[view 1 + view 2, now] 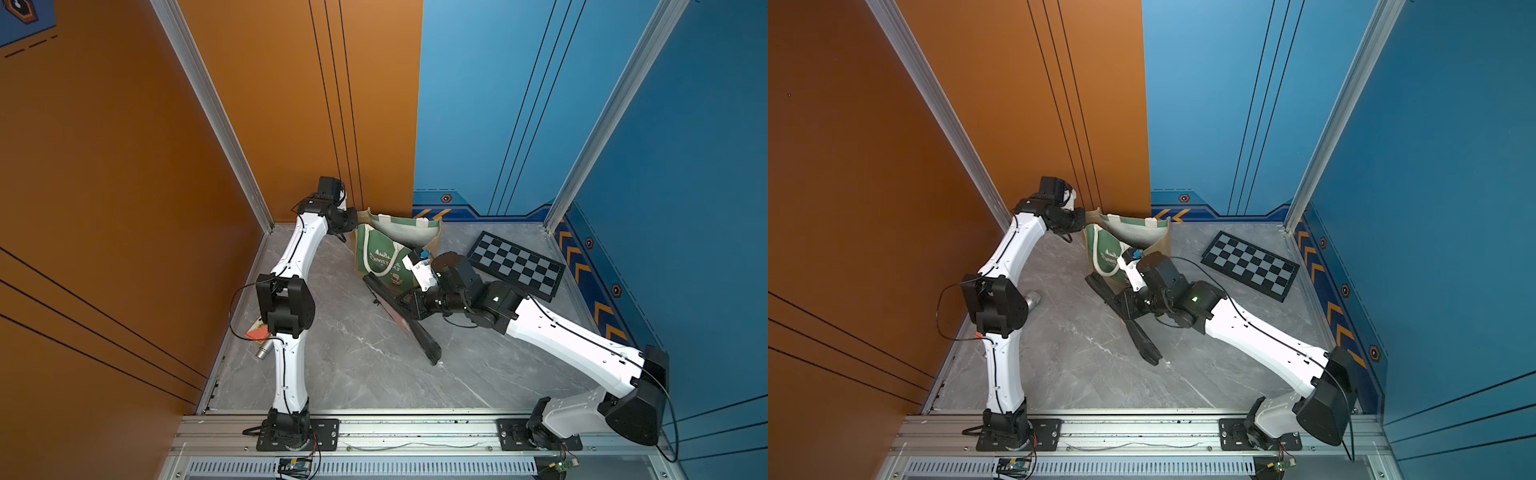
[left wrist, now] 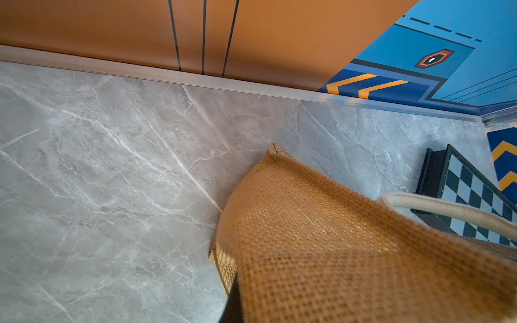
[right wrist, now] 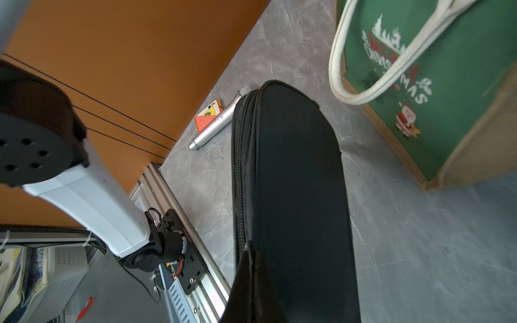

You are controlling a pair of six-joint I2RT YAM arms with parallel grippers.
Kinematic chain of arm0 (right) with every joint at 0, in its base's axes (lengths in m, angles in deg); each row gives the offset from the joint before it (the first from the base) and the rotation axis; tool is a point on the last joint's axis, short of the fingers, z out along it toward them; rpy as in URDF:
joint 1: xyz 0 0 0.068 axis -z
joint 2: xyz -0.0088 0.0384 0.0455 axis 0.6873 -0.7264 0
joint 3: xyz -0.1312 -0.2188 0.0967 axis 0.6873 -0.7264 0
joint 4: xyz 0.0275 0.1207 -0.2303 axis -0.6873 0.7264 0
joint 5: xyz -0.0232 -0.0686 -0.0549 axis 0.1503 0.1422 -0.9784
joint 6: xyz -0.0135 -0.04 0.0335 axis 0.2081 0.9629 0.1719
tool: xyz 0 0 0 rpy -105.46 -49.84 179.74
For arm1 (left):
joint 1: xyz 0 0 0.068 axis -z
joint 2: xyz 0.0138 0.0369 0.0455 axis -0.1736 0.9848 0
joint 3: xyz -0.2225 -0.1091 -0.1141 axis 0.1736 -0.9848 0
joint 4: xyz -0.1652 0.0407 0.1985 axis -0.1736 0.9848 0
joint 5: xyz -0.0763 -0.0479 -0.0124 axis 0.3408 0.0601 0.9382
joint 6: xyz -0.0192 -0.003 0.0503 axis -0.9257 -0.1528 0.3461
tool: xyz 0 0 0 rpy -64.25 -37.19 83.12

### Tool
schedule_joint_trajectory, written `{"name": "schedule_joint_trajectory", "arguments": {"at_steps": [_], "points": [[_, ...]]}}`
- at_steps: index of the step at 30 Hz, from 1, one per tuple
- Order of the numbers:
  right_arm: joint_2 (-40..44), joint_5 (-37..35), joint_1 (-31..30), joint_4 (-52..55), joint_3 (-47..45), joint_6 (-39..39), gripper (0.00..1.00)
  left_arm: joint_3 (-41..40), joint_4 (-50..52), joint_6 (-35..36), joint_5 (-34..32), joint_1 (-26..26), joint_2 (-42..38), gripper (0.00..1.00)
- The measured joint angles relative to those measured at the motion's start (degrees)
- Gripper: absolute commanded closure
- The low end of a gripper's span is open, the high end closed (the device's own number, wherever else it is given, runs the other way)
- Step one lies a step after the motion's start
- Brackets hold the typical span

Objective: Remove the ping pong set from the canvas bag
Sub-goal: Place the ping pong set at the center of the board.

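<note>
The canvas bag (image 1: 380,259) (image 1: 1102,259) stands at the back of the table, green "Merry Christmas" front (image 3: 419,98) facing forward, mouth open. My left gripper (image 1: 358,220) (image 1: 1086,220) is shut on the bag's tan burlap side (image 2: 307,237) at the rim. The ping pong set, a long black zippered case (image 1: 422,338) (image 1: 1142,340) (image 3: 291,181), is outside the bag, in front of it, standing on edge and angled toward the table's front. My right gripper (image 1: 405,307) (image 1: 1126,308) is shut on the case's middle. Whether the case touches the table I cannot tell.
A black-and-grey checkerboard (image 1: 515,266) (image 1: 1250,266) (image 2: 470,195) lies flat at the back right. A silver microphone (image 1: 264,352) (image 3: 215,123) and a pack of cards (image 1: 257,331) (image 3: 208,116) lie by the orange left wall, behind my left arm.
</note>
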Motion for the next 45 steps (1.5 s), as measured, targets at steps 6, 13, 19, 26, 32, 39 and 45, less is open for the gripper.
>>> {"name": "schedule_joint_trajectory", "arguments": {"at_steps": [6,13,19,26,32,39,45], "points": [[-8.41,1.75,-1.49,-11.69,-1.49,-7.89,1.00,-0.33,-0.52,-0.09,0.31,0.00,-0.04,1.00],[-16.13,4.87,-1.14,-35.69,-6.43,-23.32,1.00,-0.39,-0.55,-0.09,0.37,0.04,-0.04,1.00],[-19.28,4.90,3.04,-48.92,-16.39,-34.34,1.00,-1.88,-1.49,0.00,0.44,0.07,-0.74,1.00],[-19.10,5.40,4.17,-41.18,-17.88,-34.40,1.00,-5.73,-3.06,1.97,0.59,1.33,-3.08,1.00],[-19.41,5.97,2.69,-33.09,-17.88,-32.72,0.91,-9.03,-3.50,3.69,0.61,2.73,-5.49,1.00],[-25.14,6.36,0.96,-32.30,-17.90,-32.39,0.58,-10.67,-3.54,4.31,0.63,3.08,-6.69,1.00],[-21.22,4.17,1.14,-24.46,-16.65,-26.32,0.47,-11.32,-3.65,6.43,0.61,3.08,-7.13,1.00]]}}
